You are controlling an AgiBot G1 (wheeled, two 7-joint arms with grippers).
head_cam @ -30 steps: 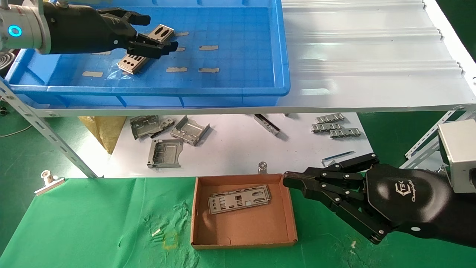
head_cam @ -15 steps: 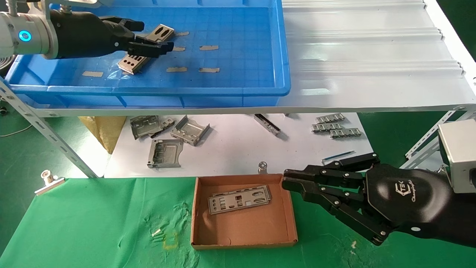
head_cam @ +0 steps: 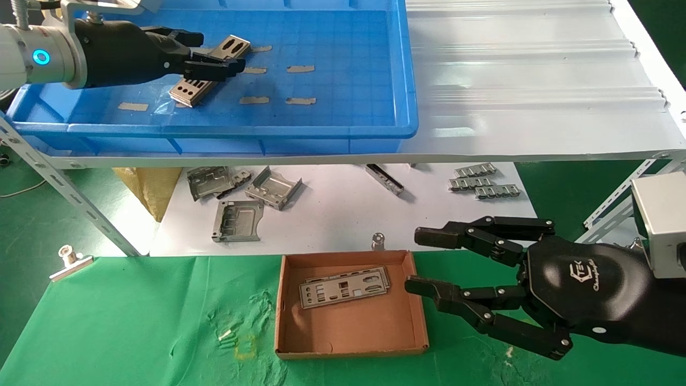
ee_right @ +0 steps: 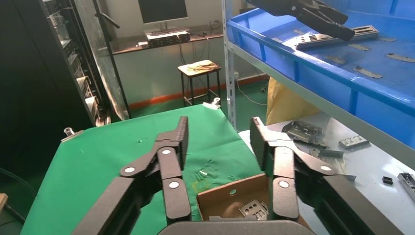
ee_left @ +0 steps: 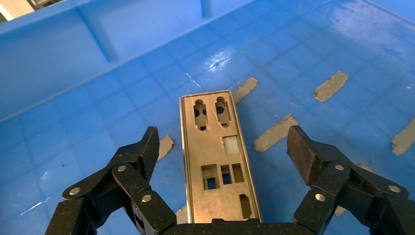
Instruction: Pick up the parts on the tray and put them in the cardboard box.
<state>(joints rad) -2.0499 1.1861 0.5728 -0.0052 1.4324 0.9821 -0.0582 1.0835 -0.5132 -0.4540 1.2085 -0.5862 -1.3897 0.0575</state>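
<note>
Head view: left tool (head_cam: 217,53) hangs in the tray (head_cam: 348,115) at 10 o'clock, fingers spread astride a plate (head_cam: 210,71). Right tool (head_cam: 423,260), spread, sits at 3 o'clock of the cardboard box (head_cam: 351,343), which holds plates (head_cam: 343,288). Left wrist view: fingers (ee_left: 142,152) flank the plate (ee_left: 218,161) without touching. Right wrist view: spread tool (ee_right: 220,134) above the box (ee_right: 230,196).

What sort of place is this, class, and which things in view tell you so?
Probably a factory or lab workstation for sorting metal parts. A blue tray sits on a metal shelf, grey brackets lie on the white surface below, and a cardboard box holds punched plates on green cloth.
</note>
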